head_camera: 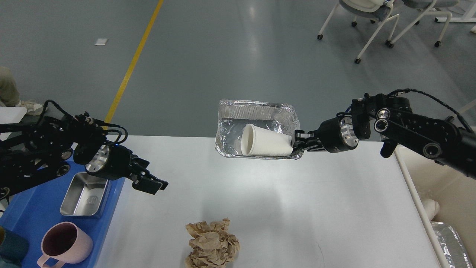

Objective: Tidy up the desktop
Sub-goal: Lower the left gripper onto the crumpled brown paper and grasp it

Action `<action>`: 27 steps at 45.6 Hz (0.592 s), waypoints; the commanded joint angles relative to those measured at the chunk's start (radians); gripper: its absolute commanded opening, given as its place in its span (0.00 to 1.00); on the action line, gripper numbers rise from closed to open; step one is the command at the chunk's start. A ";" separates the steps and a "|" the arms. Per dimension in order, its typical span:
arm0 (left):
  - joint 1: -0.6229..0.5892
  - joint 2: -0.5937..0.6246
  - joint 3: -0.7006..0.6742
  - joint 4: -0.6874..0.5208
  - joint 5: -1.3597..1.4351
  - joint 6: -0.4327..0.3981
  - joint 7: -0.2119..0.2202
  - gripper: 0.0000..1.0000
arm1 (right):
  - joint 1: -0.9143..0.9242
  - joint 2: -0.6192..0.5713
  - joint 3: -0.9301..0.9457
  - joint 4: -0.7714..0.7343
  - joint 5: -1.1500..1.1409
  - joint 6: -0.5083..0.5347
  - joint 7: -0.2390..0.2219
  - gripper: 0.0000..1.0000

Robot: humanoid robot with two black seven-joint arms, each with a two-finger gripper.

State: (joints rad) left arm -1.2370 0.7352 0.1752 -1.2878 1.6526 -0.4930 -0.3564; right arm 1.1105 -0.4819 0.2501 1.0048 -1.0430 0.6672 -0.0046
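The white desktop fills the lower half of the head view. My right gripper is shut on the right rim of a foil tray and holds it above the desktop's far edge. A white paper cup lies on its side in the tray. A crumpled brown paper ball lies on the desktop near the front. My left gripper hangs over the desktop's left part, beside the blue tray, and holds nothing; its fingers look open.
The blue tray at the left holds a steel box and a pink mug. A cream bin with foil in it stands right of the desktop. Chairs stand far back on the grey floor.
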 commanded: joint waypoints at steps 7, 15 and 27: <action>-0.099 -0.191 0.159 -0.001 0.004 -0.016 -0.010 0.97 | -0.001 0.002 0.003 -0.002 0.000 -0.001 0.000 0.00; -0.128 -0.326 0.239 0.005 0.004 -0.016 -0.010 0.97 | -0.001 0.002 0.003 -0.003 0.000 -0.001 0.002 0.00; -0.119 -0.471 0.274 0.074 0.003 -0.016 -0.010 0.97 | -0.003 -0.006 0.005 -0.002 0.000 -0.003 0.003 0.00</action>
State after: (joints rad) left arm -1.3619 0.3185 0.4323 -1.2413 1.6568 -0.5093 -0.3668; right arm 1.1077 -0.4848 0.2546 1.0021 -1.0431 0.6645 -0.0026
